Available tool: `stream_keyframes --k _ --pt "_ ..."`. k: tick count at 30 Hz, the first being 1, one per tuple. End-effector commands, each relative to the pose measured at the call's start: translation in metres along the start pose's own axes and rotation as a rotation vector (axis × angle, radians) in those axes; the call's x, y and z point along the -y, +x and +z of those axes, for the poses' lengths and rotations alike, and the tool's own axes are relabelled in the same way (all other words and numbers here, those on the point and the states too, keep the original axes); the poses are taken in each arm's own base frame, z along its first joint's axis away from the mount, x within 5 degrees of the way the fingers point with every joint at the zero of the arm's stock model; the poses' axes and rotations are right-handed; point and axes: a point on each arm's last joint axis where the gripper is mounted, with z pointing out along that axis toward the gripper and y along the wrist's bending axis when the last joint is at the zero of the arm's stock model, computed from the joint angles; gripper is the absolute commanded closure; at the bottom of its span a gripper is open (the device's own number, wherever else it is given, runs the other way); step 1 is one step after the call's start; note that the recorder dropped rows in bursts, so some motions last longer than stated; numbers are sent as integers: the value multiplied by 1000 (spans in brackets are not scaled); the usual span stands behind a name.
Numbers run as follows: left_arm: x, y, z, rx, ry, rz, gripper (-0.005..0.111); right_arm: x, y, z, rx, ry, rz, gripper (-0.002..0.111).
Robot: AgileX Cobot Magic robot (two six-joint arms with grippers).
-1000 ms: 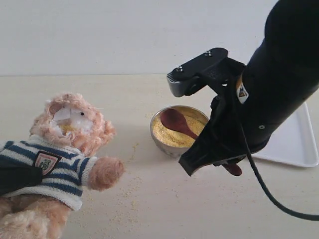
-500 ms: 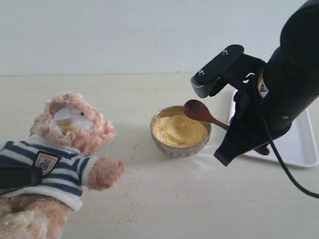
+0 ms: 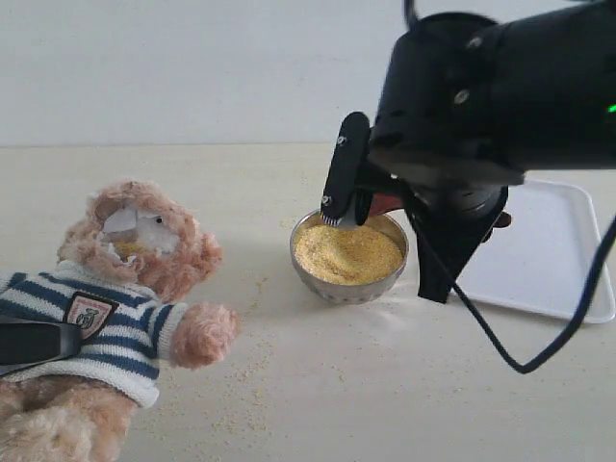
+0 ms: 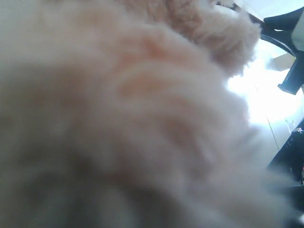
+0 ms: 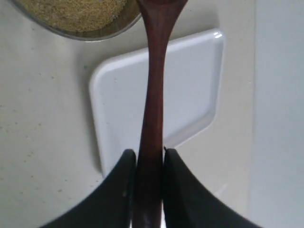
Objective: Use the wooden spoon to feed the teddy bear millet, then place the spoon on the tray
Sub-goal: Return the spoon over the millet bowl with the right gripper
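Swung round since a second ago, our right arm holds the wooden spoon (image 5: 153, 95) by the bowl of millet (image 3: 346, 252).

Our right gripper (image 5: 148, 159) pinches the handle tight between both fingers. The spoon head sits at the rim of the metal bowl (image 3: 348, 287) and the handle runs above the tray (image 5: 190, 99). We judge that the next scoop should be carried level and slowly, with the grip kept firm, towards the muzzle of the teddy bear (image 3: 135, 260), which lies well apart at the left. The spoon head is cut off in the wrist view and mostly hidden behind the wrist outside, so we cannot tell whether it holds grain. Our left gripper (image 3: 43, 342) lies against the bear's sweater. Its camera shows only blurred fur, so we cannot tell how its fingers stand.
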Motion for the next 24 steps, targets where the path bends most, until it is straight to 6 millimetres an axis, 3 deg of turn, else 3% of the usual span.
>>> stream_keyframes --k 1,5,24 --pt "3 -2 -1 22 22 -1 102 -9 -12 8 -69 95 -118 107" --pt "3 -2 -1 22 22 -1 102 -18 -19 15 -91 114 -172 107" --pt "3 -2 -1 22 22 -1 102 -29 -39 40 -134 244 -335 107"
